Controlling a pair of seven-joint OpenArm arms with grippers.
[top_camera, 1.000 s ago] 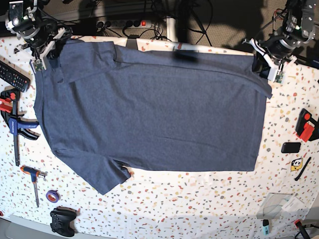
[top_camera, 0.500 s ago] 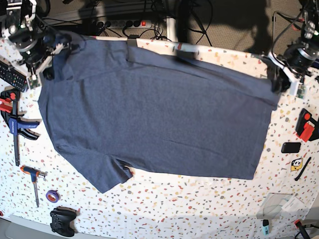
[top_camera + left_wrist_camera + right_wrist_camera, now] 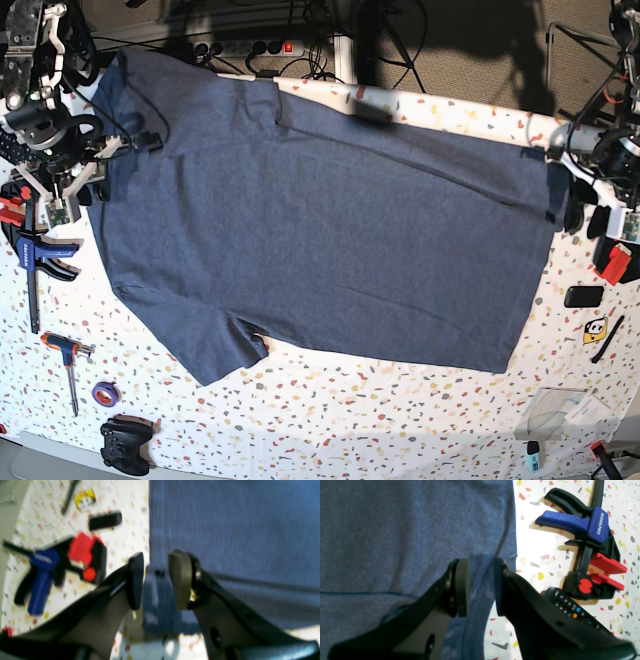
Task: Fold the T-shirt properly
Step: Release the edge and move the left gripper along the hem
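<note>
When I look through the left wrist camera, I see my left gripper [image 3: 156,580] with its two pads apart and the T-shirt [image 3: 235,530] lying below them. The picture is blurry, but the pads do not press the cloth. The shirt fills the right side. On the left, on the speckled table [image 3: 130,535], lie a blue and red clamp [image 3: 65,565], a small black block [image 3: 105,521] and a yellow tag [image 3: 85,497].

Through the right wrist camera, my right gripper [image 3: 481,587] also has its pads apart, with the shirt's edge running below them. The cloth does not look squeezed. To the right lie a blue clamp marked WORKPRO [image 3: 590,552] and a black remote [image 3: 570,605].

From the base camera, the big blue-grey shirt is spread flat, plain side up, across the middle of the table. My right gripper [image 3: 75,190] is at its left edge and my left gripper [image 3: 565,205] is at its right edge. Near the left corner lie a screwdriver [image 3: 70,365], a purple tape roll [image 3: 105,393] and a black game controller [image 3: 127,445].
</note>
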